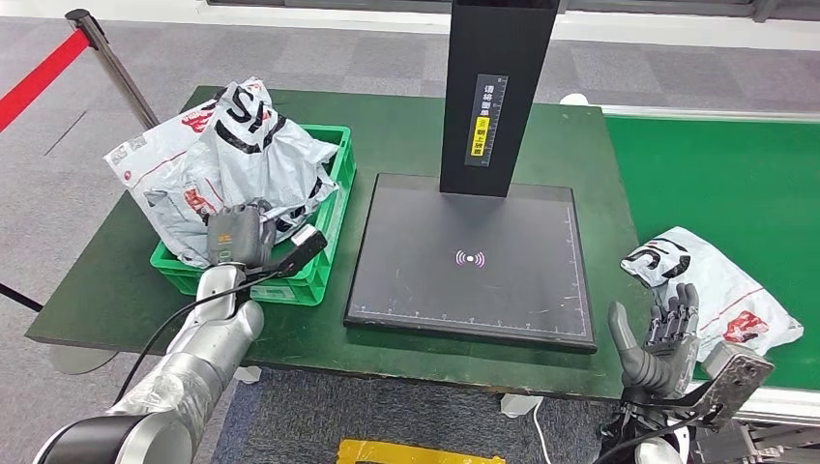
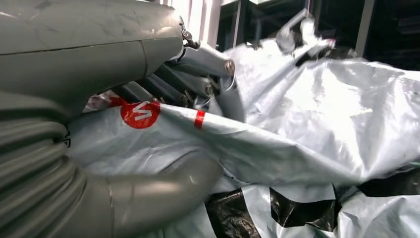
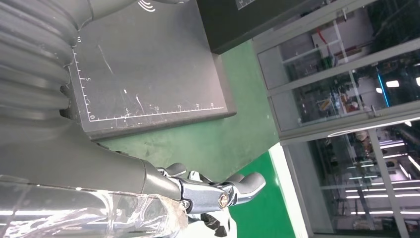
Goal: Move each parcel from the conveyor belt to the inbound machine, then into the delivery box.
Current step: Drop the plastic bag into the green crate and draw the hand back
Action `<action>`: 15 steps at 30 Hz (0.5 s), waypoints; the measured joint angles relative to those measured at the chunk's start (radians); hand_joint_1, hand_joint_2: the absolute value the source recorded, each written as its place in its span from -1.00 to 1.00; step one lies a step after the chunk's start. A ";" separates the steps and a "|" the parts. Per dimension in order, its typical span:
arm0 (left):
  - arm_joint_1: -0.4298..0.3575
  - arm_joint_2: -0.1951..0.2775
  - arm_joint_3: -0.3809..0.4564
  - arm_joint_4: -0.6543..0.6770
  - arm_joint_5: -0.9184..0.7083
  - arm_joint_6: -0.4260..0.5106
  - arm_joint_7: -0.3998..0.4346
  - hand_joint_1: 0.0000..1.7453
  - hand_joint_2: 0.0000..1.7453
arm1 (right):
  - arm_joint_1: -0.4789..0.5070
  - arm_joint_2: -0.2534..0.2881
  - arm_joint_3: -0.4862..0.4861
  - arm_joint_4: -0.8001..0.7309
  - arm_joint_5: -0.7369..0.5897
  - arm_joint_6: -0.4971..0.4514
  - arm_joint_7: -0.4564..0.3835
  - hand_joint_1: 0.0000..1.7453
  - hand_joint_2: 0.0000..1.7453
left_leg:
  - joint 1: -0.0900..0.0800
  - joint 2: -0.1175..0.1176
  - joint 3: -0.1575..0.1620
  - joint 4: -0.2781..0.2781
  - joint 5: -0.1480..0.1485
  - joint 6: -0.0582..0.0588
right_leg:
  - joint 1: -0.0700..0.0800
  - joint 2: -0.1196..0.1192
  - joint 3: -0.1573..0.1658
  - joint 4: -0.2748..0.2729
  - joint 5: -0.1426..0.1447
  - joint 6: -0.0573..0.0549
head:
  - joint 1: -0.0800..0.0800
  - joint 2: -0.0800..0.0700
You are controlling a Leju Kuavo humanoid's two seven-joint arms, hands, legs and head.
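Observation:
In the head view my left hand (image 1: 237, 239) is down in the green delivery crate (image 1: 324, 275), among several grey and white parcels (image 1: 232, 155) heaped there. The left wrist view shows that hand (image 2: 99, 59) open around a fold of a grey parcel (image 2: 277, 148) with a red logo, fingers (image 2: 208, 84) over it and the thumb under it. Another white parcel (image 1: 720, 290) lies on the green conveyor belt (image 1: 716, 184) at the right. My right hand (image 1: 662, 333) stands open just left of it, fingers up and apart. The right wrist view has the same hand (image 3: 208, 191) with straight fingers.
The inbound machine's black platform (image 1: 469, 256) lies bare in the middle of the green table (image 1: 406, 126), with its black column (image 1: 493, 87) behind it. A red barrier strap and post (image 1: 39, 72) stand at the far left. Glass partitions (image 3: 337, 74) lie beyond the table.

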 joint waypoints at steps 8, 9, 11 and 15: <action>0.011 0.011 -0.137 -0.097 -0.001 0.020 0.064 -1.00 -1.00 | -0.005 0.000 0.000 0.005 -0.015 0.000 -0.002 -1.00 1.00 | 0.000 0.000 0.000 0.000 0.000 0.000 | 0.000 0.000 0.000 0.000 0.000 0.000 | 0.000 0.000; 0.012 0.014 -0.159 -0.113 -0.001 0.021 0.075 -1.00 -1.00 | -0.006 0.000 0.000 0.005 -0.017 0.001 -0.002 -1.00 1.00 | 0.000 0.000 0.000 0.000 0.000 0.000 | 0.000 0.000 0.000 0.000 0.000 0.000 | 0.000 0.000; 0.013 0.021 -0.207 -0.140 -0.001 0.021 0.100 -1.00 -1.00 | -0.007 0.000 0.000 0.006 -0.023 0.003 -0.001 -1.00 1.00 | 0.000 0.000 0.000 0.000 0.000 0.000 | 0.000 0.000 0.000 0.000 0.000 0.000 | 0.000 0.000; 0.012 0.029 -0.282 -0.170 -0.001 0.021 0.130 -1.00 -1.00 | -0.007 0.000 0.000 0.014 -0.035 0.007 -0.001 -1.00 1.00 | 0.000 0.000 0.000 0.000 0.000 0.000 | 0.000 0.000 0.000 0.000 0.000 0.000 | 0.000 0.000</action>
